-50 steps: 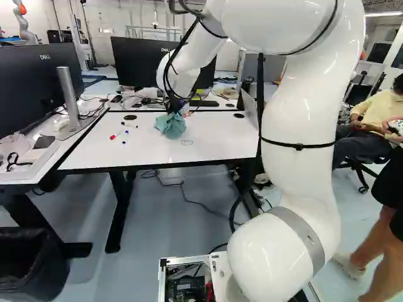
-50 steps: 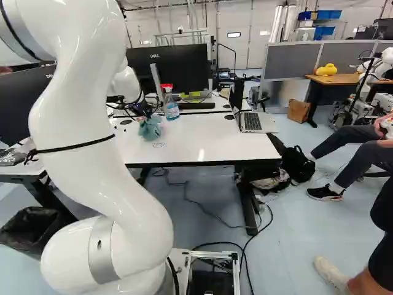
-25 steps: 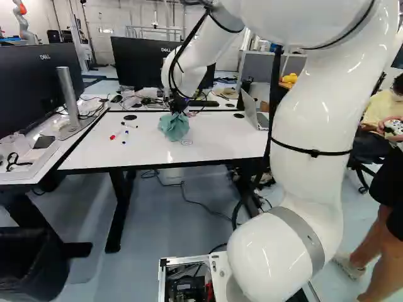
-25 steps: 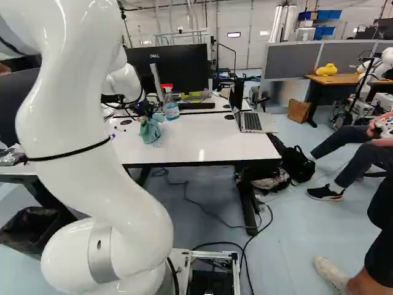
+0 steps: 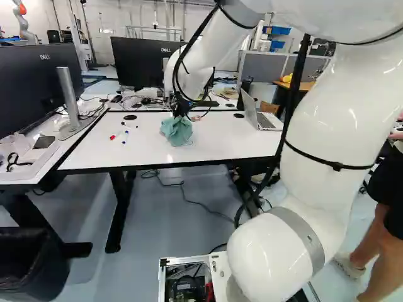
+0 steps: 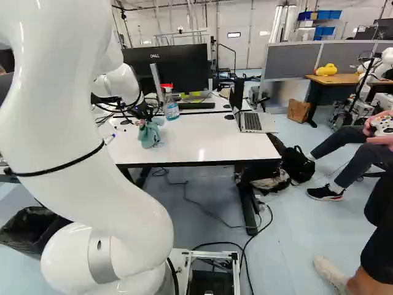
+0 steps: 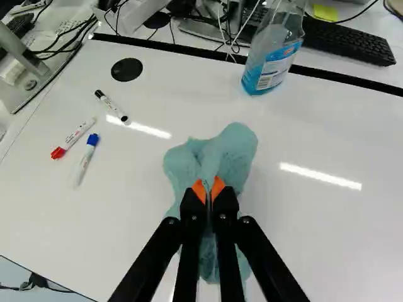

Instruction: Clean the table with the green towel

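Observation:
Over the white table [image 5: 223, 141], my gripper [image 5: 180, 113] points down with the bunched green towel [image 5: 177, 131] beneath it. In the wrist view both orange-padded fingers of the gripper [image 7: 208, 189] pinch a fold of the towel [image 7: 230, 154], and its cloth spreads on the tabletop ahead of and under them. A faint mark [image 5: 187, 143] shows on the table right beside the towel in the left base view. The right base view shows the towel [image 6: 149, 134] near the table's left part.
Three markers, black-capped [image 7: 112, 106], red-capped [image 7: 73, 137] and blue-capped [image 7: 86, 160], lie beside the towel. A spray bottle [image 7: 274, 53] stands beyond it near the far edge. An open laptop [image 6: 252, 121] sits at the right, monitors [image 5: 145, 61] behind. Another robot [image 6: 384, 64] stands far right.
The arm has swung, carrying the gripped towel a little rightward in the left base view and towards the table's near edge. The oval mark beside the towel now shows less clearly. The base has stayed put.

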Controlling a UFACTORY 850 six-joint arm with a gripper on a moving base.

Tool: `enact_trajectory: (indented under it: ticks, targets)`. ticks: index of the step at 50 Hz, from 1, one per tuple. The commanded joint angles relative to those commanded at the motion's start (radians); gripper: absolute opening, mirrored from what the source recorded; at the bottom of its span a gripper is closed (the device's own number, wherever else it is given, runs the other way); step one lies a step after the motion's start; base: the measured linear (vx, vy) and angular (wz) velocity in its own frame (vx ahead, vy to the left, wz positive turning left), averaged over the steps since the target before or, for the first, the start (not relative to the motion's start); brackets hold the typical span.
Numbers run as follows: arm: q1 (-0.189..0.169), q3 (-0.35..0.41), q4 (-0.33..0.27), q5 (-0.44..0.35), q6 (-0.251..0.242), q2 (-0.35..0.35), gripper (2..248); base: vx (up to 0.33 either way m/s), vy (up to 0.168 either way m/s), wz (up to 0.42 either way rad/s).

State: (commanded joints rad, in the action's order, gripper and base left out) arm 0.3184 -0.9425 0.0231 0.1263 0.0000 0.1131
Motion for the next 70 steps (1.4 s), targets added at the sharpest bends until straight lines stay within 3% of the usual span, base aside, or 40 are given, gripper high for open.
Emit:
enact_trajectory:
  ticks: [37, 70]
  targets:
    - [-0.004, 0.007, 0.0, -0.002, 0.0, -0.006, 30, 0.0, 0.0, 0.0]
    - [-0.085, 0.141, 0.0, -0.076, 0.0, -0.135, 30, 0.0, 0.0, 0.0]
